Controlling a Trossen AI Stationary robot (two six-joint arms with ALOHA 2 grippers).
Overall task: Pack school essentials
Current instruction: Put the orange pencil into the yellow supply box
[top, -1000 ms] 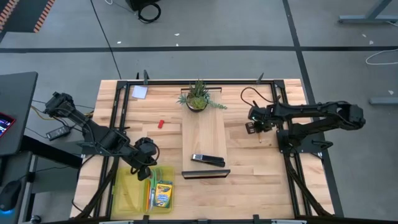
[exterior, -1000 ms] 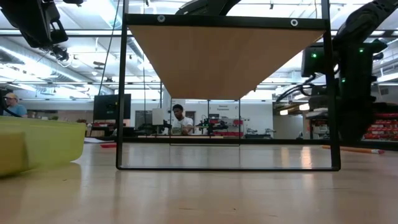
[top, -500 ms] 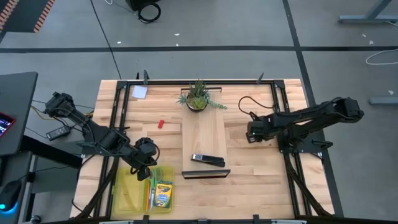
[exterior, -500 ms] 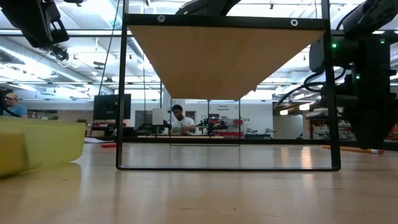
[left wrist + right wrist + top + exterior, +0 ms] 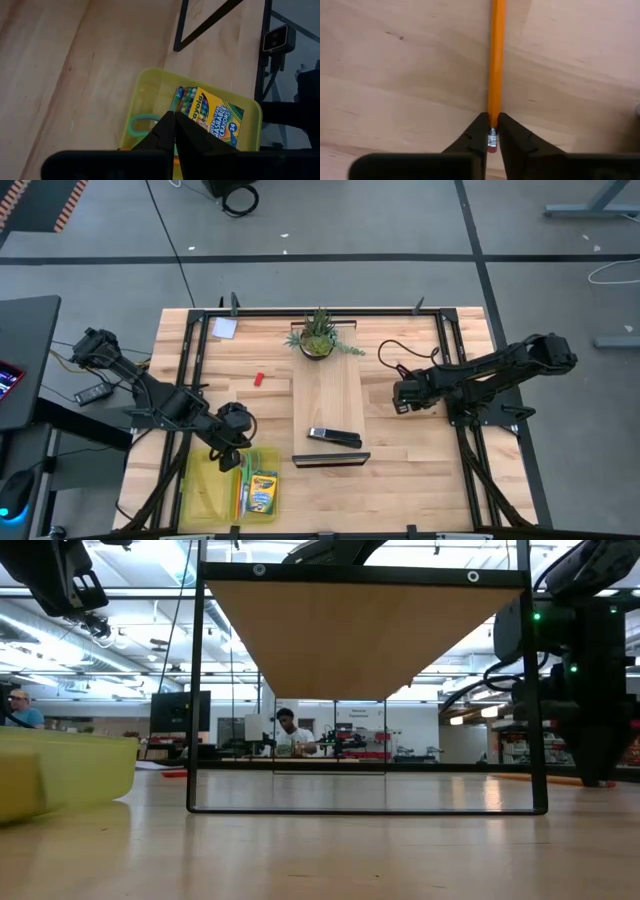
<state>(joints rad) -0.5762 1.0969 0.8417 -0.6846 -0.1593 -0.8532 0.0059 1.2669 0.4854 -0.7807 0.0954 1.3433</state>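
right gripper (image 5: 491, 131): down on the wood at the right side of the table, close to the right frame rail. Fingers pinched together on the pencil (image 5: 496, 60) right at its eraser end, and the rest of the pencil lies flat on the tabletop, pointing straight away from the wrist.

left gripper (image 5: 173, 131): hanging over the yellow bin (image 5: 203, 485) at the front-left corner, fingers closed together with nothing between them.

bin contents: the crayon box (image 5: 262, 493) lies flat on the bin's right side, and the left wrist view shows the green scissors handle (image 5: 141, 122) beside it. There's an orange streak next to the crayon box in the high view, can't tell what it is.

eraser (image 5: 258, 379): small red bit lying on the bare wood, left of the centre board and well away from the bin.

note pad (image 5: 225, 328): pale square up in the back-left corner, just inside the frame.

plant (image 5: 318, 335): sits at the middle of the back edge, at the far end of the centre board (image 5: 327, 395).

stapler (image 5: 334, 438): black bar lying on the front part of the board, slightly skewed.

black frame (image 5: 366, 690): in the low view it stands upright across the middle of the table, with a wooden panel showing inside it.

room: a person (image 5: 290, 734) sits at a desk far behind the table.
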